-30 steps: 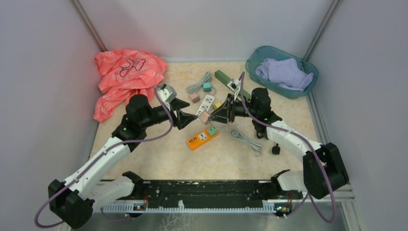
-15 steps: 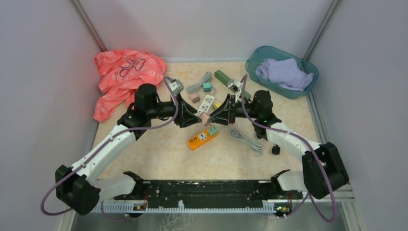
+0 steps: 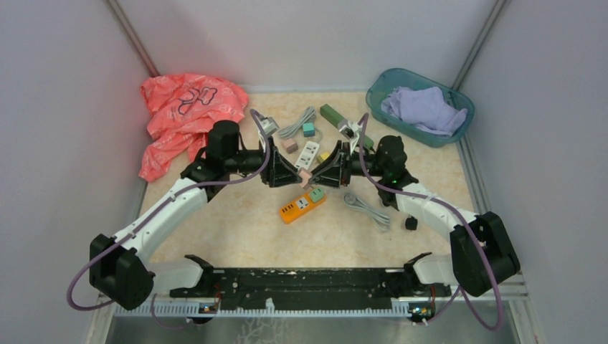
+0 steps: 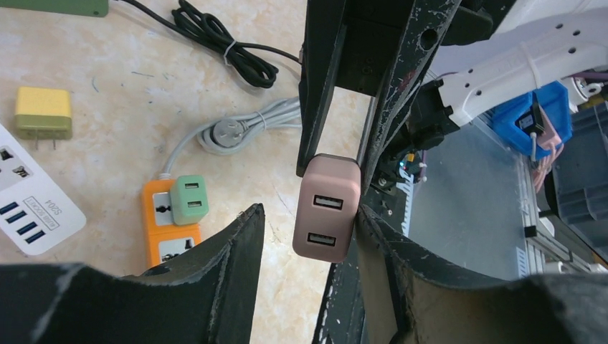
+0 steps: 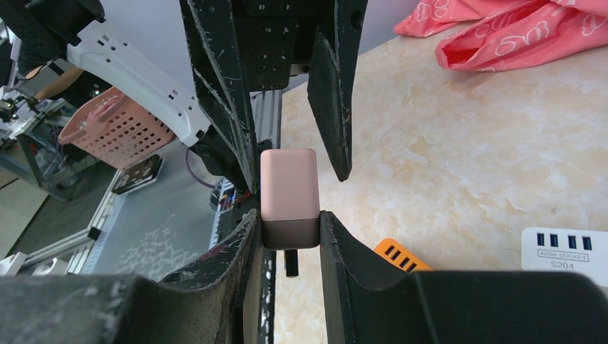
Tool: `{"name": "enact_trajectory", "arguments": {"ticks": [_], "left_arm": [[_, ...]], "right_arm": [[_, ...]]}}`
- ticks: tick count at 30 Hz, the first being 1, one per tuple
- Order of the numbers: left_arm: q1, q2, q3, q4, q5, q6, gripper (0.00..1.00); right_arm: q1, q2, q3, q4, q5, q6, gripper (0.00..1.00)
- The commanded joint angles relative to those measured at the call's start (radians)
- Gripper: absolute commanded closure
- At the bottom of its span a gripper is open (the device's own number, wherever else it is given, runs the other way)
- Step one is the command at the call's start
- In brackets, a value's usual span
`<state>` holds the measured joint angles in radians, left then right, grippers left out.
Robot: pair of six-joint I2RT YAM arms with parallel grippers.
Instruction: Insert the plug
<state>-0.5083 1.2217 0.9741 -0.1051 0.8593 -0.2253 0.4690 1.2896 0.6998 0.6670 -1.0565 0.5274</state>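
**A:** Where is the plug (image 3: 305,174)?

**B:** Above the middle of the table (image 3: 236,222), between the fingers of the right end effector (image 3: 315,174), which is on its right. The left end effector (image 3: 295,174) faces it from the left, with one finger on each side of the plug.

**A:** And on the table around it?

**B:** The near power strip (image 3: 295,209) lies just in front, with an adapter (image 3: 316,193) on its right end. The coiled cable (image 3: 366,208) lies to the right of that strip. The far power strip (image 3: 306,154) lies behind the plug.

**A:** What about the corners?

**B:** The cloth heap (image 3: 186,107) is at the back left. The basket (image 3: 387,80) is at the back right, with a folded cloth (image 3: 423,107) in it.
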Motion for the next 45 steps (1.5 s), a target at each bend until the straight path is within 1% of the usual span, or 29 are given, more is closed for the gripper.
{"name": "enact_trajectory", "arguments": {"ticks": [1,4,12,14,18,21,22,25,26,29,33,36,39,45], "left_arm": [[0.003,0.013,0.017,0.042,0.078,-0.017,0.46],[0.003,0.019,0.008,0.072,0.124,-0.026,0.49],[0.002,0.029,-0.001,0.076,0.169,-0.026,0.58],[0.003,0.028,-0.003,0.072,0.175,-0.021,0.63],[0.003,0.021,-0.002,0.05,0.174,-0.003,0.81],[0.002,0.013,0.01,0.008,0.139,0.028,0.88],[0.003,0.012,0.017,-0.022,0.123,0.042,0.9],[0.001,0.015,0.042,-0.091,0.069,0.083,0.95],[0.001,0.017,0.05,-0.117,0.04,0.098,0.96],[-0.001,0.026,0.076,-0.185,-0.025,0.137,1.0],[-0.019,0.038,0.104,-0.246,-0.112,0.174,1.0],[-0.048,0.057,0.12,-0.283,-0.184,0.194,1.0],[-0.081,0.081,0.126,-0.307,-0.259,0.197,1.0],[-0.143,0.131,0.121,-0.319,-0.383,0.197,1.0]], "right_arm": [[0.022,-0.016,0.004,0.091,-0.024,-0.001,1.0],[0.028,-0.011,0.004,0.098,-0.022,0.0,1.0],[0.037,0.002,0.007,0.111,-0.015,0.006,1.0],[0.037,0.002,0.004,0.117,-0.01,0.006,1.0],[0.038,0.003,-0.004,0.127,0.001,0.008,1.0],[0.038,-0.009,-0.015,0.104,0.038,-0.011,0.94],[0.038,-0.015,-0.018,0.08,0.053,-0.027,0.89],[0.038,-0.042,-0.02,-0.022,0.106,-0.085,0.68],[0.037,-0.052,-0.021,-0.054,0.126,-0.102,0.64],[0.037,-0.096,-0.037,-0.122,0.185,-0.141,0.57],[0.037,-0.165,-0.087,-0.159,0.306,-0.165,0.47],[0.036,-0.202,-0.109,-0.207,0.428,-0.177,0.44],[0.035,-0.219,-0.128,-0.251,0.521,-0.178,0.43],[0.036,-0.248,-0.216,-0.223,0.634,-0.128,0.43]]}}
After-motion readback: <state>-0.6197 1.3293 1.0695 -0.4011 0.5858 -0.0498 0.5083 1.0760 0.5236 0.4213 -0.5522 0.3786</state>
